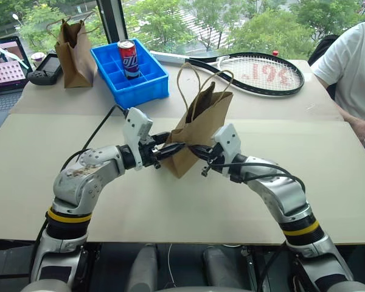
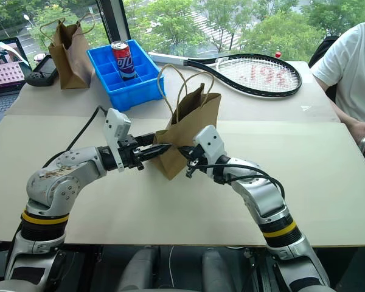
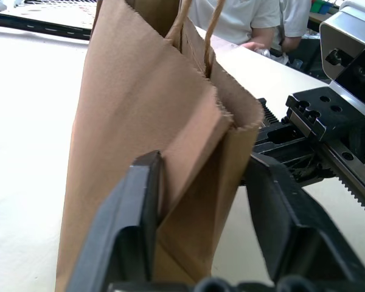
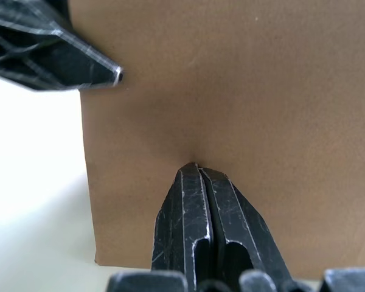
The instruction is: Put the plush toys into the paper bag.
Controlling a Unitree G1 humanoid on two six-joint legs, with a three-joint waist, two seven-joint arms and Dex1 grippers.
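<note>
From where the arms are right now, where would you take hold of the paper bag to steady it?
Probably by the narrow folded side panel of the paper bag, coming in level from the robot's left. The bag stands upright and its side gusset folds inward, giving a thin edge to pinch. The left pincer already straddles that fold, while the right pincer, shut, only presses against the broad flat face, which offers nothing to grip.

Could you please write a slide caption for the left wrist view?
Left tool straddles the paper bag edge; right tool meets it opposite.
</note>
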